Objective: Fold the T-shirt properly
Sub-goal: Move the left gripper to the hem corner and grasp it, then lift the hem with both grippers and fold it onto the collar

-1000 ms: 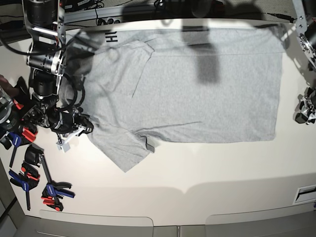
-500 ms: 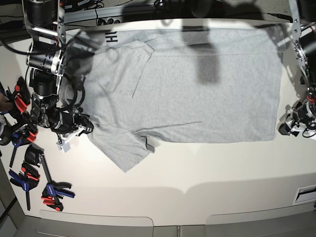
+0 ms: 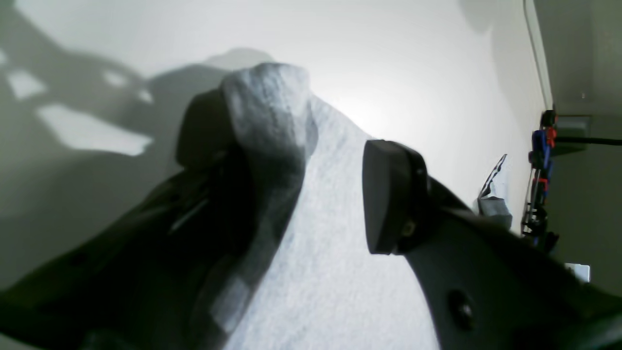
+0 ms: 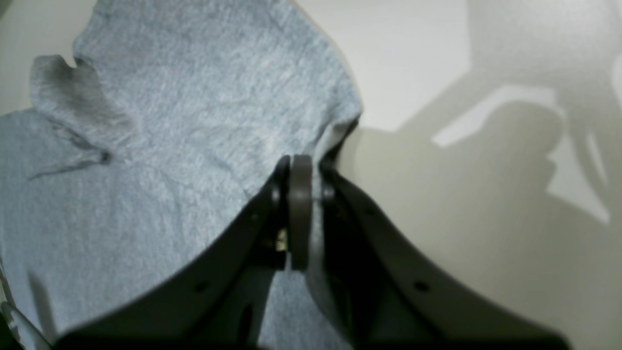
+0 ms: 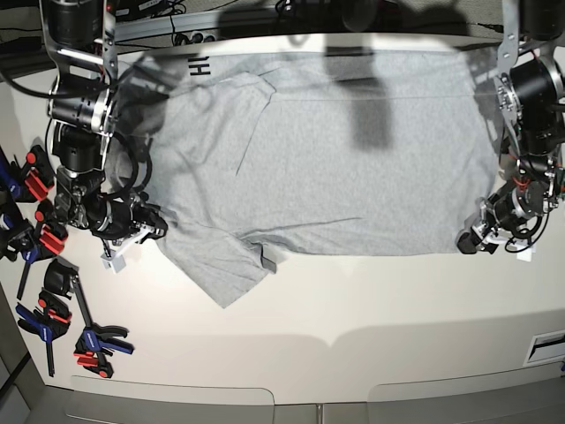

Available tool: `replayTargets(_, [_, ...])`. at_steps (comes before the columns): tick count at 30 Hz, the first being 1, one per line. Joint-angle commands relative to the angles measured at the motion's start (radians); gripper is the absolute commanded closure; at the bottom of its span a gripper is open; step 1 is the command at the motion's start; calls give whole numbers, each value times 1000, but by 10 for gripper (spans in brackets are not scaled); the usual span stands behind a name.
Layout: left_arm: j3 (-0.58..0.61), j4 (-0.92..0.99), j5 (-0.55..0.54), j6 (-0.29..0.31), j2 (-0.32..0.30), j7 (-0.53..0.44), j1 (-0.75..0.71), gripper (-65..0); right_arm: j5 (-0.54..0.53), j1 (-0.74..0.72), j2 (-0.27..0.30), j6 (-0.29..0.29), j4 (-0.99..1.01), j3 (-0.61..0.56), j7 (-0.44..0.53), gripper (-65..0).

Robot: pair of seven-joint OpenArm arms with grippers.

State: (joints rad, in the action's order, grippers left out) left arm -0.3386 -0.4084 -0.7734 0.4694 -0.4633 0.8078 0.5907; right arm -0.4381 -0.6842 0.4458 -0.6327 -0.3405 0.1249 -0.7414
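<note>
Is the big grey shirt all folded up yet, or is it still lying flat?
Mostly flat. The T-shirt lies spread across the table, with only its far edge turned over, showing some black letters.

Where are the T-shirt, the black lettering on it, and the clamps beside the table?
T-shirt (image 5: 353, 168), base view, on the plain middle of its body.
Black lettering (image 5: 198, 65), base view, on the letters near the far edge of the shirt.
Clamps (image 5: 88, 340), base view, on one blue and red clamp by the near corner.
</note>
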Motion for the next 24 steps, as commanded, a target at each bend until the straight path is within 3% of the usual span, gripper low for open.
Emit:
replayTargets(1, [1, -12, 5, -1, -19, -2, 22, -258, 16, -22, 12, 5, -7, -2, -15, 0])
replayTargets(3, [1, -12, 5, 8, -29, -4, 22, -169, 16, -22, 11, 5, -7, -2, -15, 0])
replayTargets(7, [1, -12, -24, 80, -60, 5, 22, 0, -10, -22, 13, 3, -10, -2, -24, 0])
replayTargets(10, [1, -12, -100, 123, -84, 32, 22, 0, -135, -22, 20, -65, -36, 1, -72, 0])
replayTargets(16, [1, -12, -139, 229, -109, 67, 21, 0, -389, -21, 36, -65, -160, 31, -285, 0])
replayTargets(24, [1, -16, -306, 229, -158, 211, 6, 0, -668, 107, 32, -65, -392, 202, -578, 0])
